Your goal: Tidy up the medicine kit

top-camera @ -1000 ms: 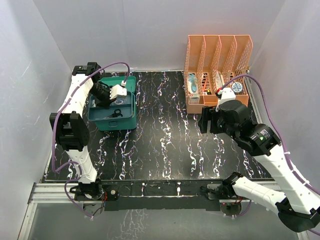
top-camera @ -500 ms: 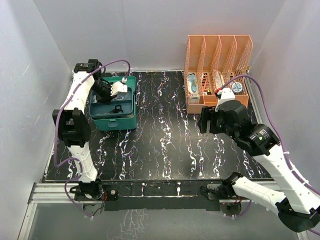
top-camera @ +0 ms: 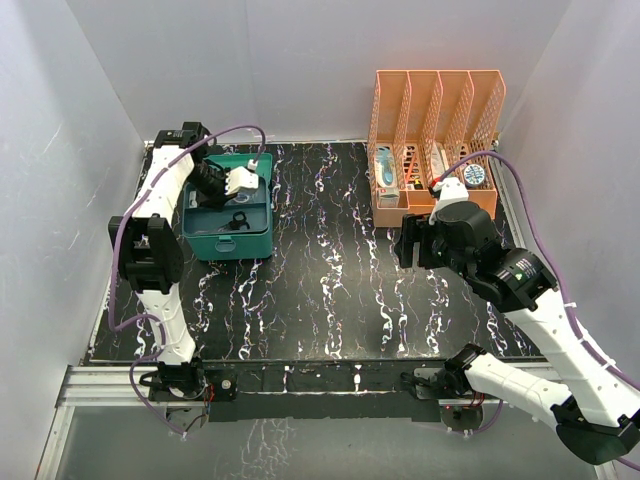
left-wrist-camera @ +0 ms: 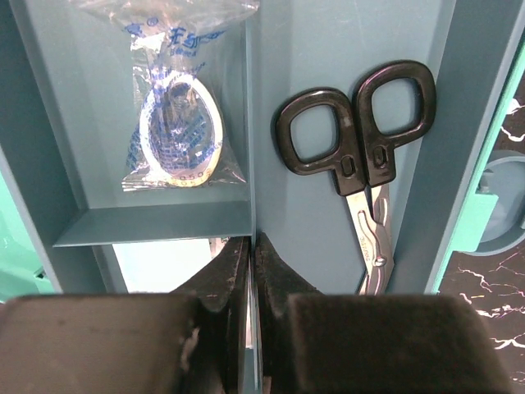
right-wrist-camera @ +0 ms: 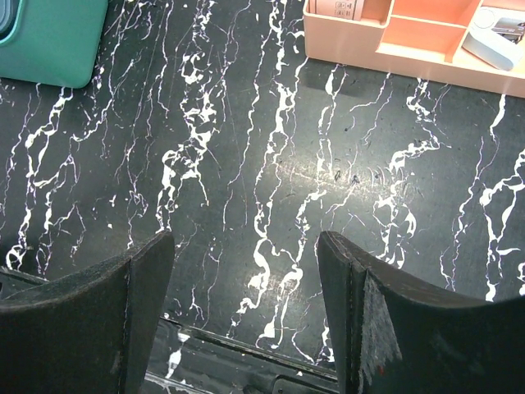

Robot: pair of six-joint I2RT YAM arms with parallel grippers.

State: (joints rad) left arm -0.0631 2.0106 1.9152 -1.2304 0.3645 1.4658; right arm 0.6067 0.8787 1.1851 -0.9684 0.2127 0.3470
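The teal medicine kit (top-camera: 228, 238) stands at the back left of the table, lid open, with a blue-grey compartment tray (top-camera: 255, 212) in it. My left gripper (top-camera: 218, 195) reaches down into it and is shut on the tray's thin divider wall (left-wrist-camera: 251, 123). Black-handled scissors (left-wrist-camera: 361, 148) lie in the tray's front compartment. A bagged roll of tape (left-wrist-camera: 176, 123) lies in the back one. The kit's teal rim (left-wrist-camera: 480, 222) shows at the right of the left wrist view. My right gripper (top-camera: 410, 245) is open and empty above the table (right-wrist-camera: 246, 238), far from the kit (right-wrist-camera: 49, 41).
An orange mesh file rack (top-camera: 435, 140) holding several packets stands at the back right; its base shows in the right wrist view (right-wrist-camera: 385, 33). White walls enclose the black marbled table (top-camera: 330, 280). A metal rail runs along the near edge (top-camera: 300, 380).
My left wrist has shifted a little toward the back right while staying shut on the tray divider, and the left arm has swung back. The right arm has barely moved.
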